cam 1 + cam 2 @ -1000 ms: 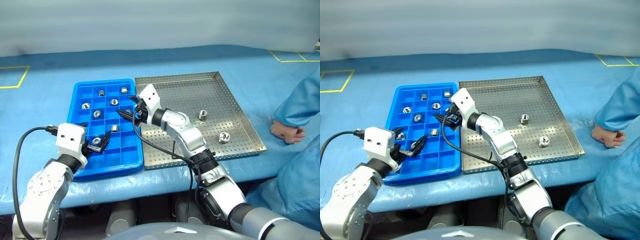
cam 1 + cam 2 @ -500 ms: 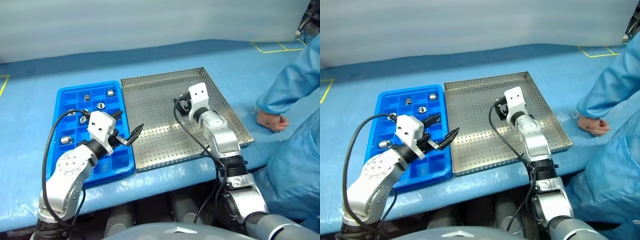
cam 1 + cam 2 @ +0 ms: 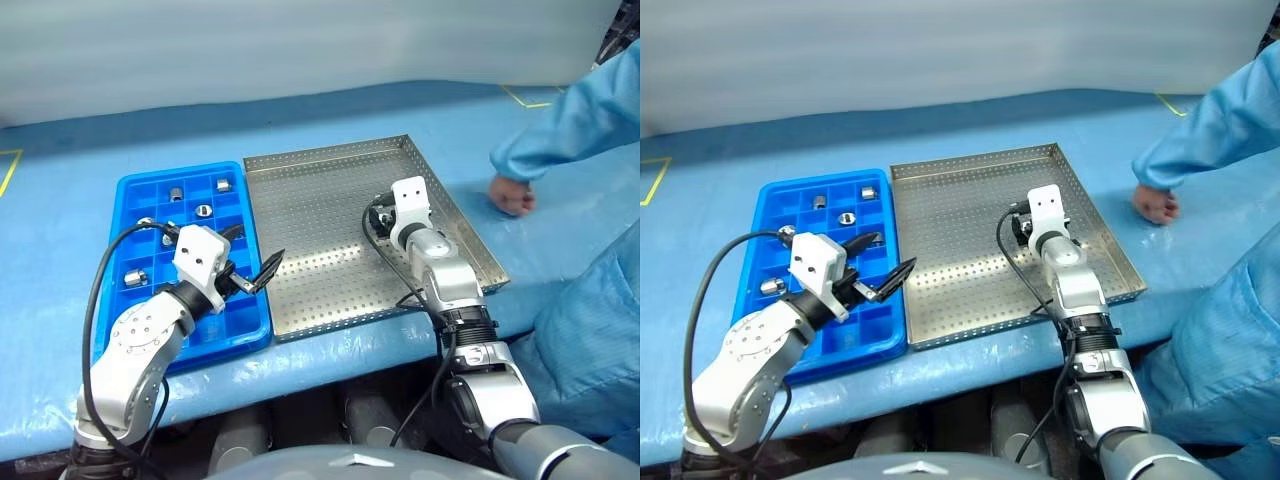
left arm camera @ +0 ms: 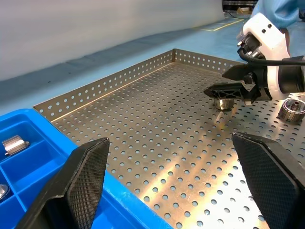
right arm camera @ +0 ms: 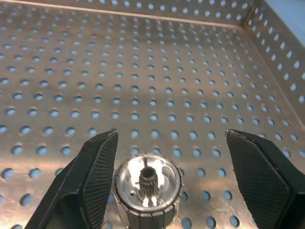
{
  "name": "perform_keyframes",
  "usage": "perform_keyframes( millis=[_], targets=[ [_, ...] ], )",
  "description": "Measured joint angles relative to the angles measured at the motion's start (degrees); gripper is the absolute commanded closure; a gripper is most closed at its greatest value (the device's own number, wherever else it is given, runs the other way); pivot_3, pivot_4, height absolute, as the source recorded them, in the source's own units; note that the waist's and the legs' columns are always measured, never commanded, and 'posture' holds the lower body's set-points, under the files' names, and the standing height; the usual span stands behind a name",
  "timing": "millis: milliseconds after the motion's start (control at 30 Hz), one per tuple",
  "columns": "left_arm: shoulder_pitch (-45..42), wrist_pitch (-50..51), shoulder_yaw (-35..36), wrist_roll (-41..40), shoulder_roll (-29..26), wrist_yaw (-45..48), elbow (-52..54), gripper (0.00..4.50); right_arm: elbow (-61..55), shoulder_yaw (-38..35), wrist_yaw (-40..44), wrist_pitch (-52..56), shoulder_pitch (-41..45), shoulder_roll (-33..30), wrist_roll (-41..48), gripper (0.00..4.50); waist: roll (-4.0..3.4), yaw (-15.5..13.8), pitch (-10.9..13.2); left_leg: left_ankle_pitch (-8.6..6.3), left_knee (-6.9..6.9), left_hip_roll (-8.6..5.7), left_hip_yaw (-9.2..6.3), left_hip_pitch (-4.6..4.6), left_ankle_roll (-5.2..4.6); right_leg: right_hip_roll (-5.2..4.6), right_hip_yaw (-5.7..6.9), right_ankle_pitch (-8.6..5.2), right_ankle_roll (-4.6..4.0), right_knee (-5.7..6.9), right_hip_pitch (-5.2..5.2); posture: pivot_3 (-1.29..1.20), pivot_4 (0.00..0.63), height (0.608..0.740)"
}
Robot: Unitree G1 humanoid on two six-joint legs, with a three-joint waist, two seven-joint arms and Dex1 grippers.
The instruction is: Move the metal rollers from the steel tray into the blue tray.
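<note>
The steel tray [image 3: 310,200] lies right of the blue tray [image 3: 190,169]. Two metal rollers stand on the steel tray's right part: one [image 5: 147,183] sits between the fingers of my open right gripper [image 5: 171,140], close to one finger [image 5: 97,176]. The other roller [image 4: 290,109] stands just beside it. My left gripper [image 3: 256,248] hangs open and empty over the blue tray's right edge, pointing across the steel tray. Several rollers [image 3: 203,211] lie in the blue tray's compartments.
A person in a blue gown stands at the right, one hand [image 3: 510,193] resting on the blue table cover just beyond the steel tray's right rim. Yellow floor tape [image 3: 525,97] marks the far right corner.
The camera has swung right. My right gripper went from over the blue tray to the steel tray's right part, around a roller. My left gripper swung right. The person's hand moved farther back.
</note>
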State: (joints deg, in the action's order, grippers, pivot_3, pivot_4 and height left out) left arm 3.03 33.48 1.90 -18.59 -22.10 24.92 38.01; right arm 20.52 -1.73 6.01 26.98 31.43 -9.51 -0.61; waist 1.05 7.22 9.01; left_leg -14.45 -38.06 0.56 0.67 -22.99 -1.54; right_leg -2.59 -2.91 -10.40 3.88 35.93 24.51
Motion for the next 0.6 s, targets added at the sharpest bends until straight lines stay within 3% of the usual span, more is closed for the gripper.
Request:
perform_keyframes(
  millis=[200, 300, 467, 600],
  targets=[
    [0.0, -0.1, 0.0, 0.0, -0.4, -0.2, 0.0, 0.0, 3.5, -1.1, -0.2, -0.5, 0.7, 0.6, 1.0, 0.7, 0.0, 0.1, 0.0, 0.0, -0.01, 0.0, 0.04, 0.01, 0.0, 0.0, -0.04, 0.0, 0.0, 0.0, 0.0, -0.11, 0.15, 0.74],
    [0.0, -0.1, 0.0, 0.1, -0.5, -0.5, 0.0, 0.0, 4.6, -1.4, -0.5, -0.7, 1.3, 1.0, 1.6, 1.3, 0.0, 0.0, 0.0, 0.0, -0.01, 0.0, 0.04, 0.03, 0.0, 0.0, -0.05, 0.0, 0.0, 0.0, -0.02, -0.11, 0.15, 0.74],
    [0.1, -0.2, 0.0, 0.1, -0.6, -1.1, 0.0, 0.0, 5.7, -1.6, -0.9, -2.0, 1.4, 1.3, 2.6, 2.74, 0.01, -0.2, 0.0, 0.0, -0.01, -0.01, 0.04, 0.03, 0.0, -0.01, -0.05, 0.0, 0.01, -0.01, -0.03, -0.12, 0.15, 0.74],
    [0.2, -0.2, 0.0, 0.1, -0.7, -1.1, -0.1, 0.0, 5.7, -1.4, -0.9, -1.9, 1.4, 1.3, 2.7, 2.74, 0.01, -0.3, 0.0, 0.0, 0.0, -0.01, 0.04, 0.02, 0.0, -0.01, -0.05, 0.01, 0.0, -0.01, -0.03, -0.12, 0.15, 0.74]
  ],
)
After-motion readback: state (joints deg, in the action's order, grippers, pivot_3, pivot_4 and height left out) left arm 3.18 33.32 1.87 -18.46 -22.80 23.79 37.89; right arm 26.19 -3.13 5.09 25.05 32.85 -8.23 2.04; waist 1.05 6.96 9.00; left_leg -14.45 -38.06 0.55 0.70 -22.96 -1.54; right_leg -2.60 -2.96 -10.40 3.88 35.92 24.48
